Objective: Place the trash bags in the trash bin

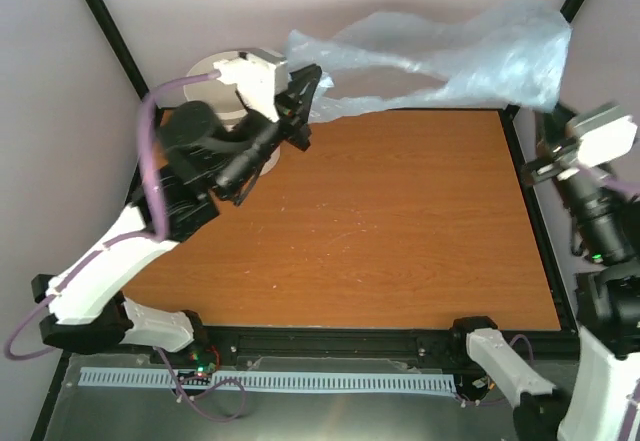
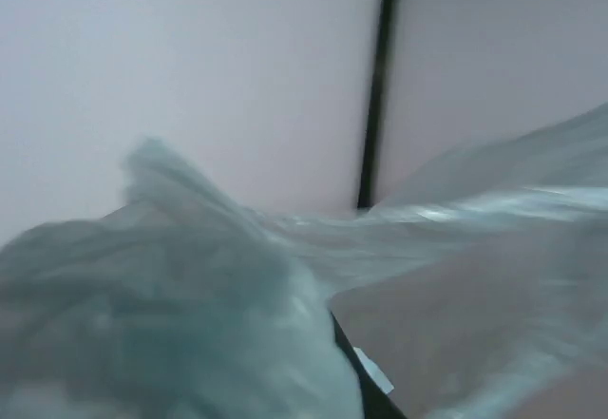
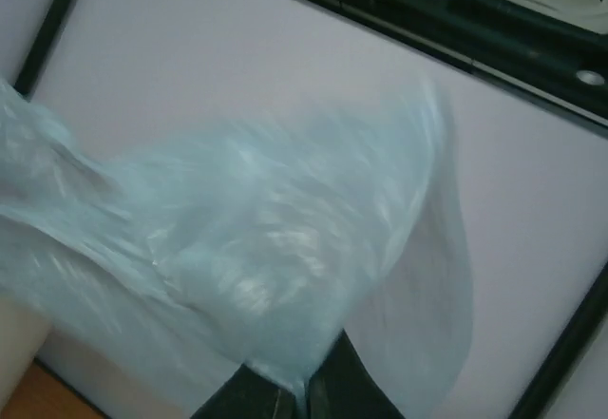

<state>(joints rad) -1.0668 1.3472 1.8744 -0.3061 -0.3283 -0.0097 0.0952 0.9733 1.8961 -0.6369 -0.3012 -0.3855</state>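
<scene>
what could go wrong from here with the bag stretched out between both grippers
1. The bag hangs spread between the left gripper and right gripper, looking wider than the bin, so it may drape over the rim instead of dropping in.
2. The left arm covers most of the bin and could knock it.

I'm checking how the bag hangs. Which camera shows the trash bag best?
Top external: the whole trash bag shows, stretched in the air between left gripper and right gripper. Both wrist views give only blurred close-up plastic.
</scene>
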